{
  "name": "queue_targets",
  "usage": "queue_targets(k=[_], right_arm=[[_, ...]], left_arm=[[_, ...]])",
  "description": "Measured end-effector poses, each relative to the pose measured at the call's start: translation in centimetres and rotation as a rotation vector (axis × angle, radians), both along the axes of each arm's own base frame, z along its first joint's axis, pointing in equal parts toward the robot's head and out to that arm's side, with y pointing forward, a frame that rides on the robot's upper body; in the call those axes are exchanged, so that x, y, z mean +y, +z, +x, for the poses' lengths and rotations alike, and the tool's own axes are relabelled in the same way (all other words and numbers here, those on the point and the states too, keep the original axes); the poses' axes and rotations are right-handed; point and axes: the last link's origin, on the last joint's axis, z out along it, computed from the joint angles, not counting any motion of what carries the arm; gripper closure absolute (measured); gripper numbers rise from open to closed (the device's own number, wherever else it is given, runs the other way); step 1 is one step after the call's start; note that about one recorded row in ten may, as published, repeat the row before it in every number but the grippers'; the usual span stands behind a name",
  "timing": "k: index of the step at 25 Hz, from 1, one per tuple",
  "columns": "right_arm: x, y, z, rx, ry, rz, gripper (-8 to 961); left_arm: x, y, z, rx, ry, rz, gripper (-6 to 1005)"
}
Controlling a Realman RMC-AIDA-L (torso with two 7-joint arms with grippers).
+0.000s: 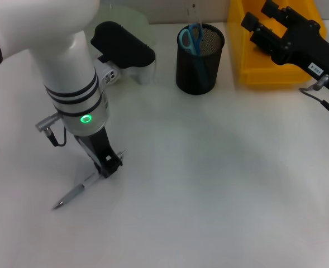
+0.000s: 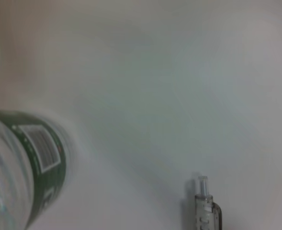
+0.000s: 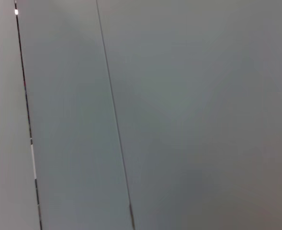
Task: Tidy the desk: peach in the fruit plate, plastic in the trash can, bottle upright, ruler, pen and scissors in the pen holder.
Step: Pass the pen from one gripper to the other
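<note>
One pen lies on the white worktop at the near left. Its long axis runs diagonally: the tip points near-left and the other end points far-right, under the left claw. This claw is low over that far end of the pen, and it is pinching the pen. In the left wrist view the clear pen end and a bottle with green label are seen. Far on the worktop stands the black mesh pen holder with blue-handled scissors inside. The right claw is spread above the yellow bin at far right.
</note>
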Motion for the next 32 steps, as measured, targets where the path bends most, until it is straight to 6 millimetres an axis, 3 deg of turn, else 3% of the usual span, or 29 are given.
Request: queue_targets(k=[11, 20, 26, 32], right_arm=[[-0.4, 1.5, 1.6, 0.05, -0.071, 0.074, 337], [-2.4, 3.4, 3.9, 0.134, -0.127, 0.125, 337], [-3.4, 4.1, 4.4, 0.144, -0.117, 0.123, 336], [-4.4, 4.1, 4.5, 0.145, -0.092, 0.114, 336]], left_arm=[[1.1, 0.9, 3.2, -0.102, -0.082, 0.06, 812], [2.2, 2.1, 6.6, -0.223, -0.202, 0.124, 811], [2.3, 2.9, 7.4, -0.36, -0.252, 0.157, 811], [2.1, 4.9, 6.5, -0.581, -0.3, 0.235, 811]])
